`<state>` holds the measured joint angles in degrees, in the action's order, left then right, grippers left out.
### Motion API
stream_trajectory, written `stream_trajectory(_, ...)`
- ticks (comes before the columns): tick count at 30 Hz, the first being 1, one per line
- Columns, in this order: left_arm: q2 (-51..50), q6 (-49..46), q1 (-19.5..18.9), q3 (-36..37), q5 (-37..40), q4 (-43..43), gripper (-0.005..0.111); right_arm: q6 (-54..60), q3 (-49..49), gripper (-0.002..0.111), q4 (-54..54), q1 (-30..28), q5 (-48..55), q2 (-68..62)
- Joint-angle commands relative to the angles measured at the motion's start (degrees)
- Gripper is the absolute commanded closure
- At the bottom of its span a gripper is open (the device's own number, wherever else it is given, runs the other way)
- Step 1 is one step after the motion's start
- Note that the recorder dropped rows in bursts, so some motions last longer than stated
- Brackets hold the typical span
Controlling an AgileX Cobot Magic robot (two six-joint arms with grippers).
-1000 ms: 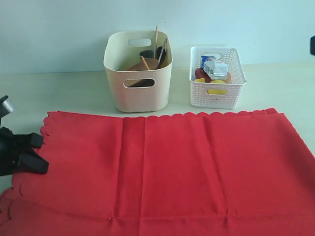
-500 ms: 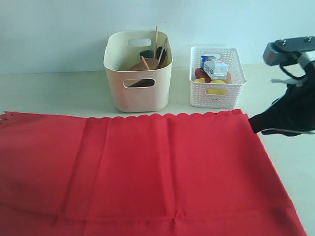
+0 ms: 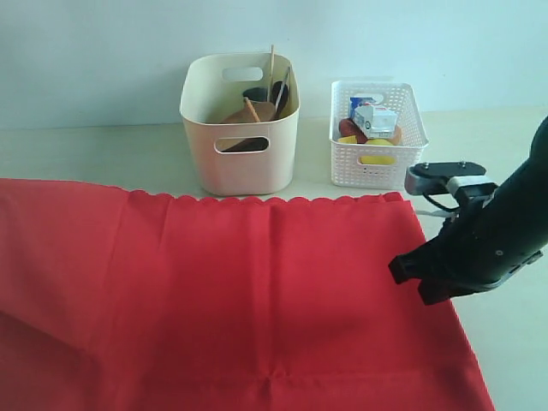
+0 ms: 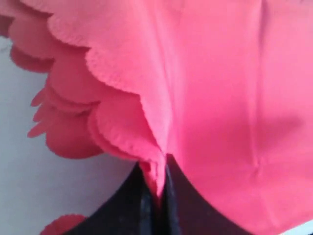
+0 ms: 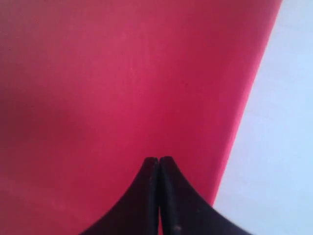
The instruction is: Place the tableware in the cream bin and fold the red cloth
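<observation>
The red cloth [image 3: 231, 291] lies spread across the table's front, its scalloped edge toward the bins. My left gripper [image 4: 159, 171] is out of the exterior view; in the left wrist view it is shut on a bunched scalloped edge of the red cloth [image 4: 220, 98]. My right gripper [image 3: 402, 272] is shut and sits low over the cloth near its right edge, with nothing seen between its fingers [image 5: 159, 159]. The cream bin [image 3: 240, 163] stands behind the cloth and holds the tableware [image 3: 257, 110], with chopsticks [image 3: 272, 64] sticking up out of it.
A white lattice basket [image 3: 377, 163] with food items stands right of the cream bin. Bare table [image 3: 86, 154] shows behind the cloth on the left and along the right side [image 3: 514, 342]. A pale wall closes the back.
The cloth has slid to the left, so its right edge now lies further in. My right arm has come in from the right and dropped low over that edge.
</observation>
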<state>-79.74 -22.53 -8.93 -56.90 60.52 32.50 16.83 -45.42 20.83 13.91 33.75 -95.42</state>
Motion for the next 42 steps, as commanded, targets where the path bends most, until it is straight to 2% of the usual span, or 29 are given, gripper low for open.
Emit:
stream_trajectory(1,0.67,-4.25,0.06,-1.21,1.42,8.06,0.106,0.53,0.45,0.108,0.20,0.12,-3.32,-4.74)
stream_trajectory(4,0.67,-6.14,1.99,-1.21,1.40,11.75,0.106,0.53,0.45,0.108,0.20,0.12,-4.59,-7.48)
stream_trajectory(8,0.53,-6.15,7.19,-1.71,-0.33,13.53,0.106,0.53,0.45,0.108,0.30,0.12,-5.67,-10.60)
stream_trajectory(14,-1.35,-5.52,16.76,-5.19,-1.13,19.09,0.106,0.53,0.45,0.108,0.30,0.12,-7.23,-13.62)
stream_trajectory(18,-4.37,-4.39,24.56,-7.88,-4.39,21.11,0.106,0.53,0.45,0.108,0.30,0.12,-7.82,-14.74)
stream_trajectory(19,-6.41,-3.54,28.21,-9.59,-6.16,21.23,0.106,0.53,0.45,0.108,0.30,0.12,-7.97,-14.73)
stream_trajectory(25,-15.52,-1.26,39.67,-16.83,-11.74,21.62,0.106,0.53,0.45,0.108,0.41,0.12,-8.23,-14.73)
stream_trajectory(31,-26.63,-1.26,48.17,-25.64,-14.69,23.68,0.106,0.90,0.45,0.108,2.52,0.12,-8.04,-14.73)
stream_trajectory(34,-34.08,-1.26,52.98,-29.42,-18.80,23.47,0.105,1.16,0.45,0.108,2.88,0.12,-8.04,-14.73)
stream_trajectory(35,-35.30,-1.26,53.60,-29.38,-20.34,23.36,0.102,1.16,0.45,0.108,2.88,0.12,-8.04,-14.73)
stream_trajectory(37,-38.10,-1.26,54.06,-29.38,-23.40,22.36,0.088,1.16,0.45,0.108,2.88,0.12,-7.70,-14.73)
stream_trajectory(40,-39.26,-1.26,54.06,-29.38,-22.88,20.40,0.043,1.28,0.45,0.108,2.76,0.12,-7.57,-14.73)
stream_trajectory(42,-38.52,-1.26,54.06,-29.38,-22.79,19.38,0.026,1.08,0.45,0.108,1.96,0.12,-6.93,-13.88)
